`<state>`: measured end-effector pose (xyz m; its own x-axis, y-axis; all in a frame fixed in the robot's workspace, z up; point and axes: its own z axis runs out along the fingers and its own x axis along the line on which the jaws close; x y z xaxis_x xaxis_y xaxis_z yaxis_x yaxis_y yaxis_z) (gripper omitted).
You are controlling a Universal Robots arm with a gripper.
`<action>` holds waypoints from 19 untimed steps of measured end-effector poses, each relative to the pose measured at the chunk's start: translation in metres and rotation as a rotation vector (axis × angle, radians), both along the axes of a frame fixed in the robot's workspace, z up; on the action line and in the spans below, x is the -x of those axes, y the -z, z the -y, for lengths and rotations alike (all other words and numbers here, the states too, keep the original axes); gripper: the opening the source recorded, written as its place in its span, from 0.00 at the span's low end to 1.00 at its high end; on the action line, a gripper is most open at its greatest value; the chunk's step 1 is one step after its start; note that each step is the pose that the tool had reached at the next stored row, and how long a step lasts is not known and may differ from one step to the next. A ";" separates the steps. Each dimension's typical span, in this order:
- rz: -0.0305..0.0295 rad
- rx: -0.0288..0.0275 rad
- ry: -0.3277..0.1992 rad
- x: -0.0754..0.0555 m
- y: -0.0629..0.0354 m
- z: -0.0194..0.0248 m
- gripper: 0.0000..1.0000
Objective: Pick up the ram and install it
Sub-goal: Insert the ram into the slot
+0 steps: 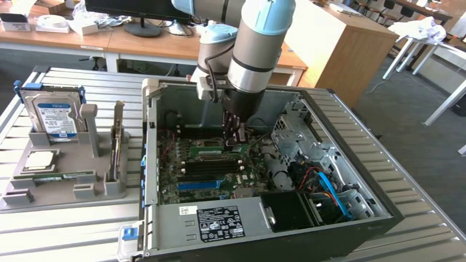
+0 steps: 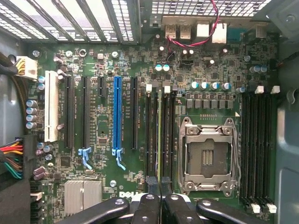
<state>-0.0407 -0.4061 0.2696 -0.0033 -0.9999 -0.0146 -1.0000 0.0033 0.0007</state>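
Well apart from the processor socket (image 2: 209, 156), outside the case, another green stick (image 1: 54, 177) was seen lying in the gray holder (image 1: 43, 194). Between the blue slot (image 2: 117, 116) and the socket, the ram (image 2: 160, 130) was held edgewise by the gripper (image 2: 160, 185). The jaws were closed narrowly on it, apparently so that its edge was lined up with a memory slot just beside the socket.

The arm (image 1: 255, 49) is cut off by the upper frame edge of the exterior view. The gripper (image 2: 160, 182) has its finger bases cut off at the wrist view's edge. The ram (image 2: 160, 135) presents edge-on, faces hidden. Print on the case label (image 1: 218, 222), lower centre, is too small to read.
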 end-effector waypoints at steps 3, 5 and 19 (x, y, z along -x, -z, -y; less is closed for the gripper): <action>0.0001 -0.0003 0.000 0.000 0.0001 0.0005 0.12; 0.0000 -0.0001 0.000 0.000 0.0000 0.0017 0.12; 0.0000 -0.0002 0.000 0.000 0.0001 0.0095 0.12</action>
